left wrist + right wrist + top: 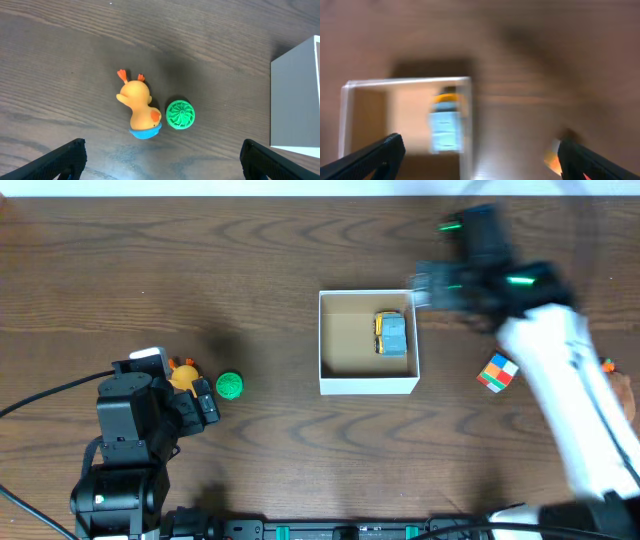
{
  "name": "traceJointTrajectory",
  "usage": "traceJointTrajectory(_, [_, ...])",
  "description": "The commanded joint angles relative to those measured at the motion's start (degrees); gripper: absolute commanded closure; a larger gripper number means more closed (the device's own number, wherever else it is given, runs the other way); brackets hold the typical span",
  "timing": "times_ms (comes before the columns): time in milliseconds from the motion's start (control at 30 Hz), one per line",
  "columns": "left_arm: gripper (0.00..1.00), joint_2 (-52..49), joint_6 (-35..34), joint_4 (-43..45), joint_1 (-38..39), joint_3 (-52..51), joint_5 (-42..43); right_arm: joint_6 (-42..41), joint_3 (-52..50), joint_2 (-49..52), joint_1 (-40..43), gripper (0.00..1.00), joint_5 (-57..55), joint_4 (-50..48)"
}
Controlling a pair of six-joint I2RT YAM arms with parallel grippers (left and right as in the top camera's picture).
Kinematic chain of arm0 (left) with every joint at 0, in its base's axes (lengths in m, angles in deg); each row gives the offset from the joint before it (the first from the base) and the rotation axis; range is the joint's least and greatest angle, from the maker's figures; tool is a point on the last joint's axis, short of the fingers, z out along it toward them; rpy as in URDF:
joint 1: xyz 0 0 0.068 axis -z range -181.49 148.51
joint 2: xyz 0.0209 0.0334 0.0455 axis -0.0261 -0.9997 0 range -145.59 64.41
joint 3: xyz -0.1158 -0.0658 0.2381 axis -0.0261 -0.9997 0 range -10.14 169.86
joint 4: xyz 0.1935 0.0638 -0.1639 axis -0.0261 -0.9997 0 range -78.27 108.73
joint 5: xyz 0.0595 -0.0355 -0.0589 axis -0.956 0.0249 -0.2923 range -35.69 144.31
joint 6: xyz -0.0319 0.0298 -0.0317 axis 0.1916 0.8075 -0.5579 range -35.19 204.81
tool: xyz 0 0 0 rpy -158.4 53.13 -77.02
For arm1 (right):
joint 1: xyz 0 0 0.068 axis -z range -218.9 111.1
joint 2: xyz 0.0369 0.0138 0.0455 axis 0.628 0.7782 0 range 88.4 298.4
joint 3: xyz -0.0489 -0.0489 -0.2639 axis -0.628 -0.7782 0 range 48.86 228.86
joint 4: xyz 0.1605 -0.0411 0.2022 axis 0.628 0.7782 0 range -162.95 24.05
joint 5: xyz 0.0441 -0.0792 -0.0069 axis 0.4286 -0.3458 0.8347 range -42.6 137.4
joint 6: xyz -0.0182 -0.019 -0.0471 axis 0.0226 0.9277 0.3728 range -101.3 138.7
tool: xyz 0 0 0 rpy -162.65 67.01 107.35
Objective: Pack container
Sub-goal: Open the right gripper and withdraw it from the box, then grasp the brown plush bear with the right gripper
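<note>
The container (368,385), a white-walled box with a brown inside, stands mid-table and holds a blue and yellow toy (392,334). It also shows blurred in the right wrist view (350,86) with the toy (444,126). An orange duck with a blue base (138,108) and a green ball (180,114) lie side by side on the table, left of the container (295,100). My left gripper (162,162) is open and empty just short of the duck and ball. My right gripper (480,160) is open and empty, blurred, above the container's far right corner.
A multicoloured cube (497,372) lies on the table right of the container, beside the right arm (560,380). A small orange object (607,365) shows at the far right edge. The table is dark brown wood.
</note>
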Motion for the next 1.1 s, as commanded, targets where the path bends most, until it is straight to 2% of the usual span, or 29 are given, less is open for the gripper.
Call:
traceJointTrajectory(0, [0.02,-0.1,-0.3,0.0,0.1,0.5,-0.7,0.5,0.1,-3.3,10.0,0.01,-1.3,4.6])
traceJointTrajectory(200, [0.02,-0.1,-0.3,0.0,0.1,0.5,-0.7,1.7,-0.9,-3.4,31.2,0.01,-1.3,12.9])
traceJointTrajectory(367, [0.02,-0.1,-0.3,0.0,0.1,0.5,-0.7,4.4,-5.1,-1.7,43.8,0.01,-1.3,11.4])
traceJointTrajectory(500, [0.02,-0.1,-0.3,0.0,0.1,0.5,-0.7,9.8,-10.3,1.1,51.4,0.01,-1.3,7.0])
traceJointTrajectory(733, [0.02,-0.1,-0.3,0.0,0.1,0.5,-0.7,14.4,-16.2,7.6,57.5,0.01,-1.2,-1.3])
traceJointTrajectory(1067, [0.02,-0.1,-0.3,0.0,0.1,0.5,-0.7,18.9,-16.9,17.3,55.9,0.01,0.2,-5.6])
